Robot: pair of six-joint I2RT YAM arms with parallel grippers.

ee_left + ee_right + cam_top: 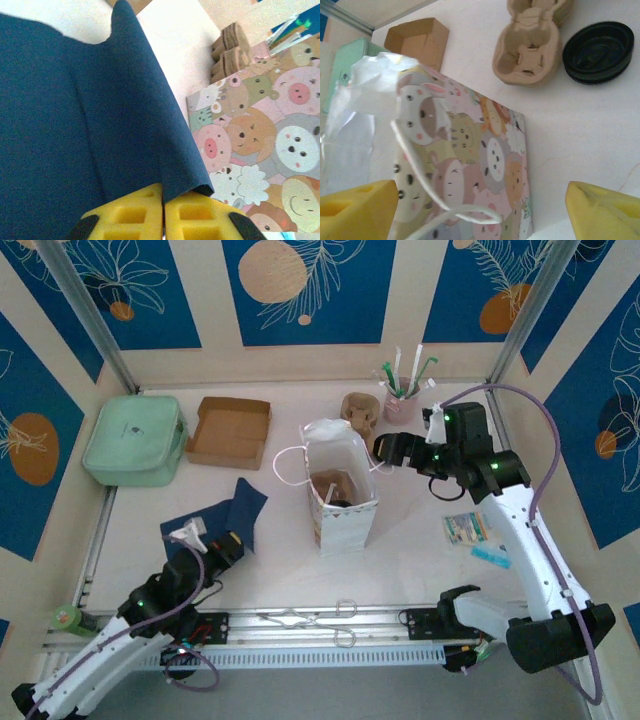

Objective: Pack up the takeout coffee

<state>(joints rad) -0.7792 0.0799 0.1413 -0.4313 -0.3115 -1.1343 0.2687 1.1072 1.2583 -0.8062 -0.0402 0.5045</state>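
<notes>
From above and behind, looking down over the table point(420, 560). From each wrist, close and low, sharing the bag point(260, 145).

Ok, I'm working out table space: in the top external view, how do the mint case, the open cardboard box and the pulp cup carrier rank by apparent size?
Largest to smallest:
1. mint case
2. open cardboard box, somewhat smaller than the case
3. pulp cup carrier, clearly the smallest
</notes>
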